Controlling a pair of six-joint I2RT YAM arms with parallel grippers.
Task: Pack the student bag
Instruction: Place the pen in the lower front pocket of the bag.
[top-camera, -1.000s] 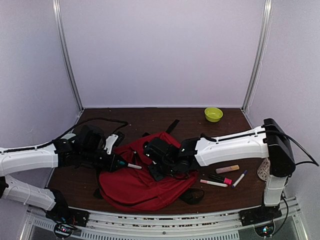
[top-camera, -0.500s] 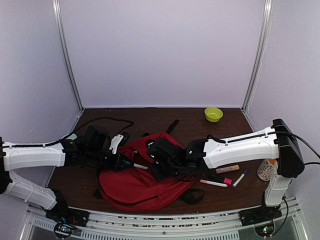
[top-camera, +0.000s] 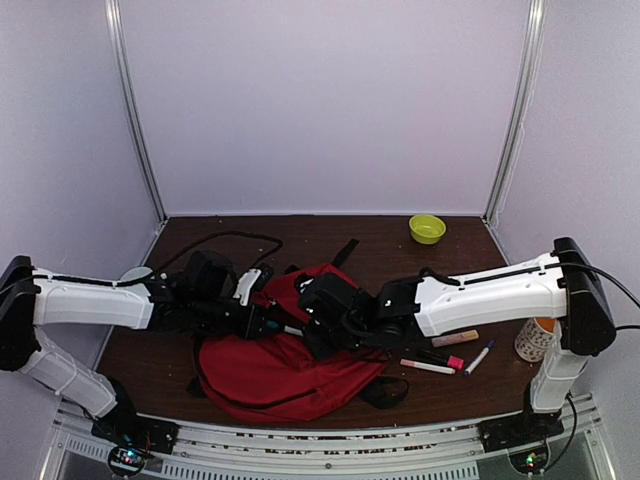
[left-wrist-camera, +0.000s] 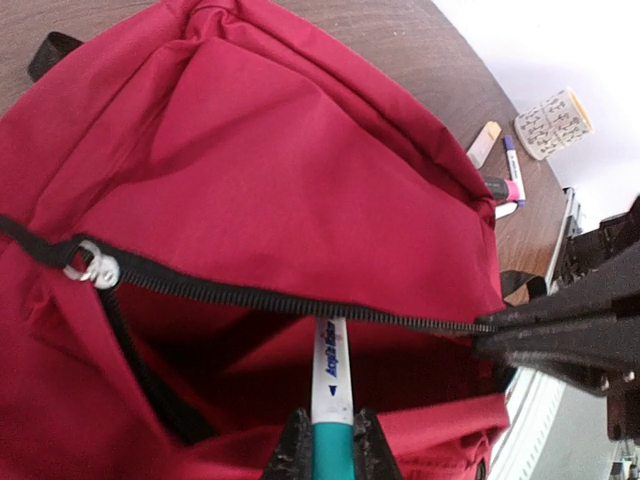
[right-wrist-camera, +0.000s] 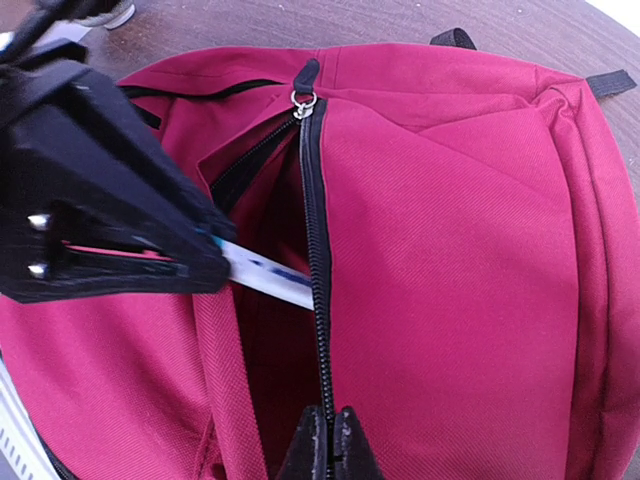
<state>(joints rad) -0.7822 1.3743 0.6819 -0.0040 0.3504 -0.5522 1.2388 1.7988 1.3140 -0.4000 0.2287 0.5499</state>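
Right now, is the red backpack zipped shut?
No: the zipper on the backpack gapes open, and the left gripper pokes a pen in.

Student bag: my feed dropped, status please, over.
Left jaws shut on pen, tip at the open pocket. Right jaws shut on zipper edge of student bag, holding it open. Nothing blocks the opening.
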